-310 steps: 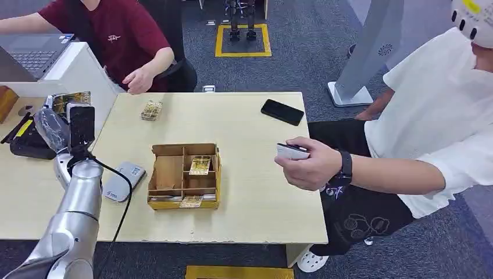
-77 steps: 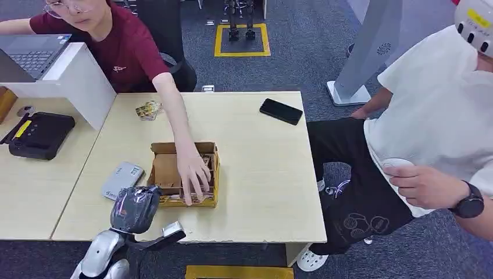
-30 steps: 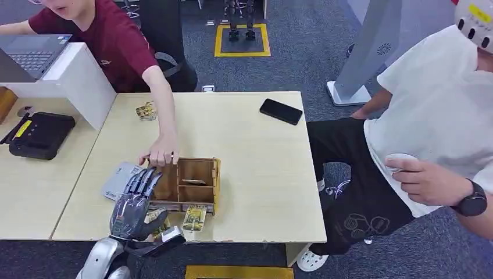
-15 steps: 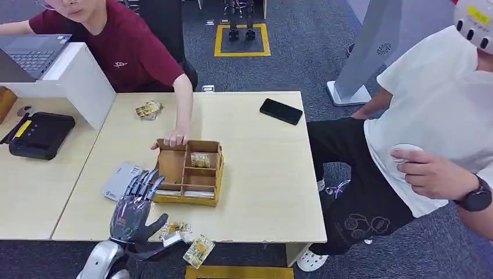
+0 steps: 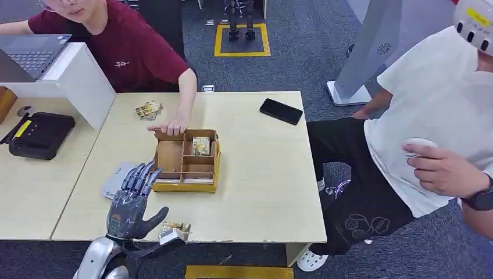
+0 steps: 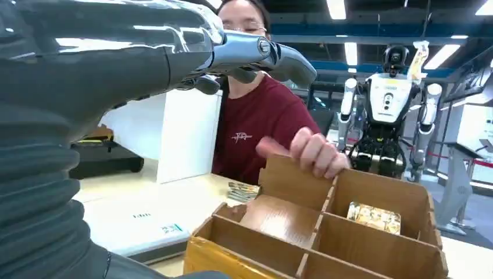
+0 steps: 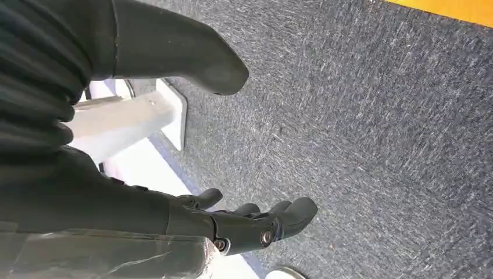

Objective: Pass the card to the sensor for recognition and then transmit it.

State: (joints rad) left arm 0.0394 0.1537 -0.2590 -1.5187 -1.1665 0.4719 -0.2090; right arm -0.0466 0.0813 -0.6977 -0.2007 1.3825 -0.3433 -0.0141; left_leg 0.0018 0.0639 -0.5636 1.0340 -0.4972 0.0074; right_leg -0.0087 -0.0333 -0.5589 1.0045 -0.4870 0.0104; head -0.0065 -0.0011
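Observation:
My left hand hovers over the table's front left with fingers spread and nothing in it, just in front of the wooden divided box. In the left wrist view its fingers reach above the box. One gold card lies in a far compartment, also visible as the card. More gold cards lie loose by the table's front edge, beside my thumb. The grey card reader sits left of the box, partly behind my hand. My right hand hangs over the carpet, holding nothing.
A person in red rests a hand on the box's far rim. A small card stack and a black phone lie farther back. A black device sits on the left desk. A person in white sits right of the table.
The person in red has pushed the box farther back on the table. A card that hung over the table's front edge is gone. My left hand has barely moved.

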